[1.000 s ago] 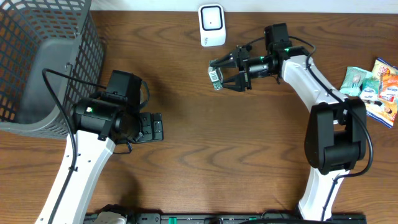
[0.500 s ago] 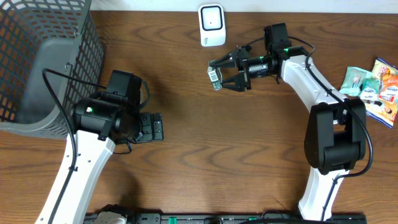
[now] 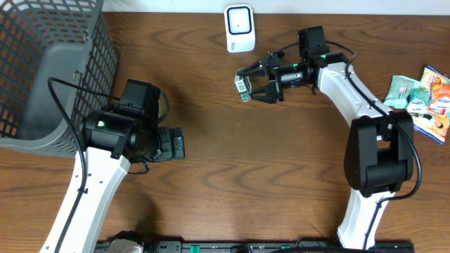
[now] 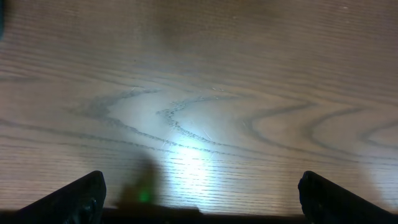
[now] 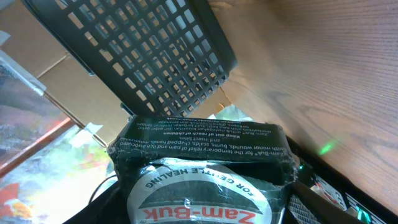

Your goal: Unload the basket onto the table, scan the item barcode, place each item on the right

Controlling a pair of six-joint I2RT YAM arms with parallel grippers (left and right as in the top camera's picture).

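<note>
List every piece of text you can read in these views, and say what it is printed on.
"Zam-Buk": seen upside down on the Zam-Buk package held in the right gripper, right wrist view.
"HEALING": same package, curved along the band beside the brand.
"Keep out of reach of children": same package, small print on the dark face.
Remaining small print there: "for the temporary relief of" and "burns, scalds, chapped hands" can be read, the rest is too blurred to quote.
Barcode label on the package, overhead view: too small to read.
Snack packets: print too small to read.
</note>
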